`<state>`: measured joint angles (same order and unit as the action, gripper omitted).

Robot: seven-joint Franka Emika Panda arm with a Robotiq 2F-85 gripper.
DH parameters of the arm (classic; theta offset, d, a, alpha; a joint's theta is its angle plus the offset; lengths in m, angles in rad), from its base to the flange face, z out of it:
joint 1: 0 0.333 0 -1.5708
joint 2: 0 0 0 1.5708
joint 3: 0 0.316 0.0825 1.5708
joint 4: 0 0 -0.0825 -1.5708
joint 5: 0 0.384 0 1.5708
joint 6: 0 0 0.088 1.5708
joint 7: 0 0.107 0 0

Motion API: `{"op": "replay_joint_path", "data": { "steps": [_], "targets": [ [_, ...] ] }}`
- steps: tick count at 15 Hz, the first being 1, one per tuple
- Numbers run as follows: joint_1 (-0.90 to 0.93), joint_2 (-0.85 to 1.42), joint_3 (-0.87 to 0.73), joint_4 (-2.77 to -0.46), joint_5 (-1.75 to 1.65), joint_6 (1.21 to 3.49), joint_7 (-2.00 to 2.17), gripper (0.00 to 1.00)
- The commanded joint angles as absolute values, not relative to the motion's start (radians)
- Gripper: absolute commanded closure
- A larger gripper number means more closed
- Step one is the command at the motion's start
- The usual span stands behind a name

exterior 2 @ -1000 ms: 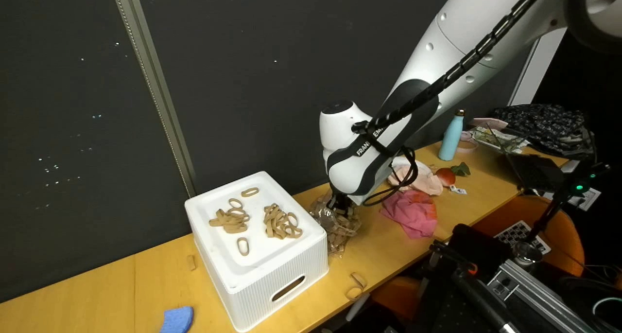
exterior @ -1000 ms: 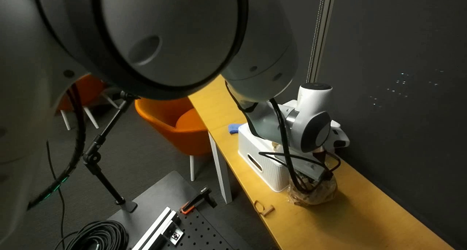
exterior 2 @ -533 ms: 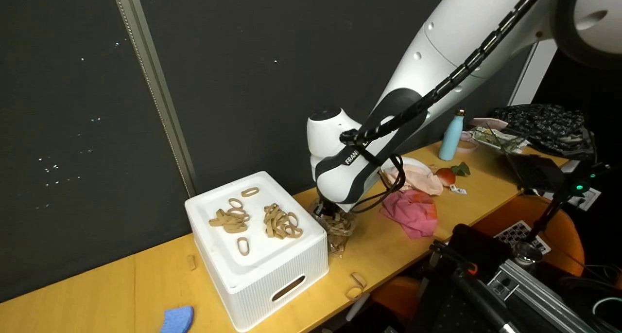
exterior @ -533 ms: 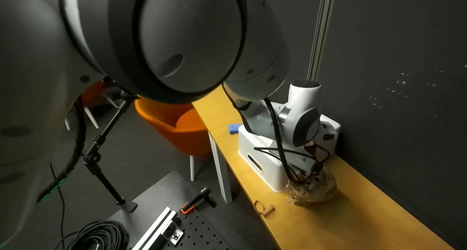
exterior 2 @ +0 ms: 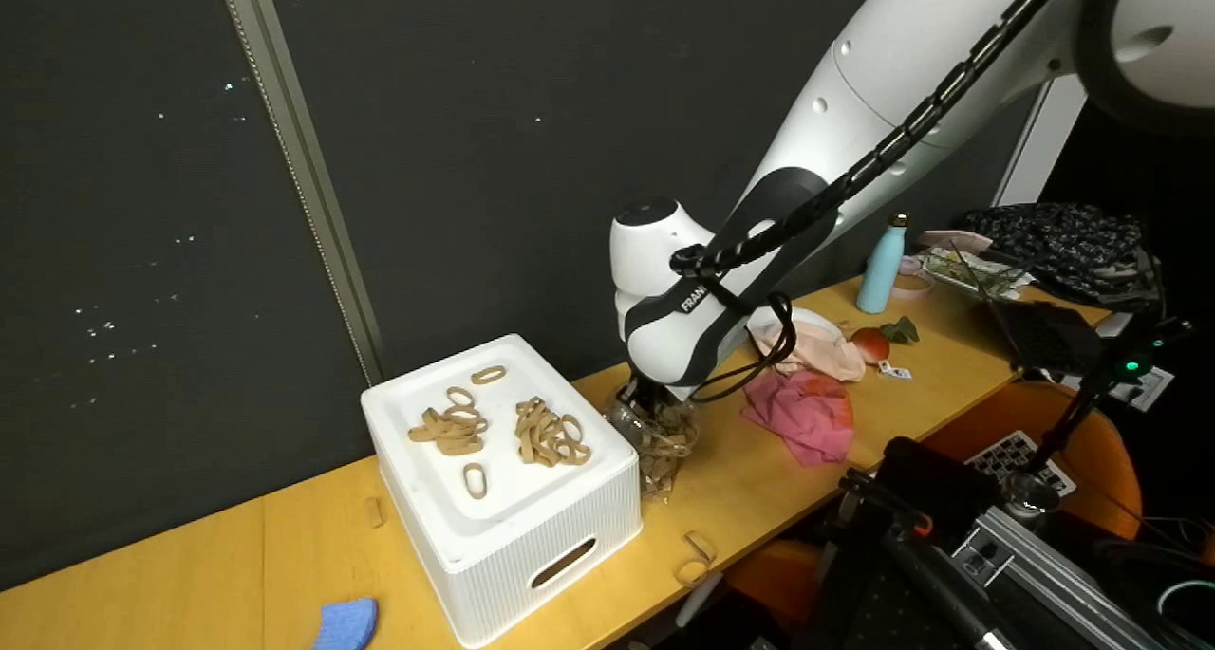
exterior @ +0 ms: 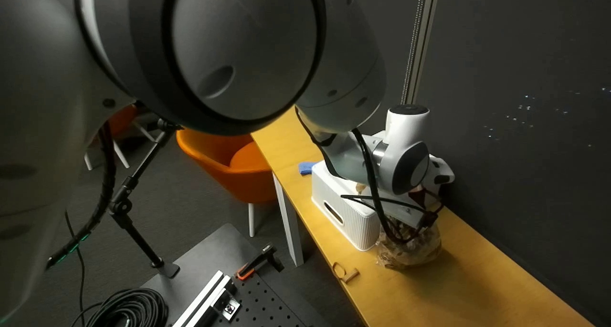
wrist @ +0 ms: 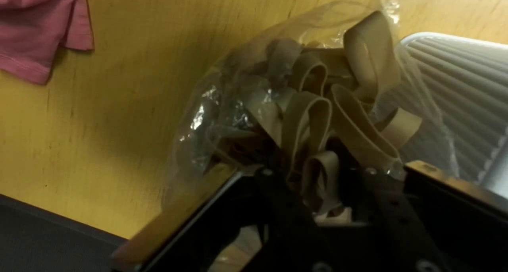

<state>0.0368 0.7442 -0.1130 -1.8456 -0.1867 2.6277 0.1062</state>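
Note:
A clear plastic bag (exterior: pixel 411 254) of tan rubber bands stands on the table beside the white box (exterior: pixel 346 222). It also shows in an exterior view (exterior 2: pixel 672 462). My gripper (exterior 2: pixel 642 396) points down into the bag's top. In the wrist view, the black fingers (wrist: pixel 303 157) stand apart among the rubber bands (wrist: pixel 307 117), with several looped bands between them. The fingertips are buried in bands and shadow, so I cannot tell whether they pinch any. The bag's film (wrist: pixel 198 117) wraps around the finger at the image's left. The box (wrist: pixel 468 77) is close on the right.
Two piles of bands (exterior 2: pixel 451 432) (exterior 2: pixel 549 434) and a few single ones lie on the box lid. Loose bands (exterior 2: pixel 698 557) lie at the table edge. A blue sponge (exterior 2: pixel 345 623), pink cloth (exterior 2: pixel 802 417) and blue bottle (exterior 2: pixel 883 269) are on the table. A dark wall stands behind.
My wrist first went lower and towards the white box, then rose slightly and came part of the way back. The bag stays at its place; its top shifts with the gripper.

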Motion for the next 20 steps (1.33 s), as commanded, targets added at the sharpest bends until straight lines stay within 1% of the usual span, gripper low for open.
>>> {"op": "replay_joint_path", "data": {
  "steps": [1, 5, 6, 10, 16, 20],
  "targets": [
    [0.066, 0.701, -0.133, -1.856, -0.200, 2.618, 0.109, 0.31],
    [0.064, 0.642, -0.109, -1.863, -0.179, 2.567, 0.094, 0.03],
    [0.061, 0.624, -0.100, -1.864, -0.172, 2.539, 0.087, 0.00],
    [0.033, 0.589, -0.045, -1.833, -0.140, 2.465, 0.029, 0.00],
    [-0.029, 0.680, 0.091, -1.715, 0.008, 2.453, -0.157, 0.00],
    [-0.029, 0.760, 0.120, -1.638, 0.005, 2.443, -0.240, 0.00]
  ]
}}
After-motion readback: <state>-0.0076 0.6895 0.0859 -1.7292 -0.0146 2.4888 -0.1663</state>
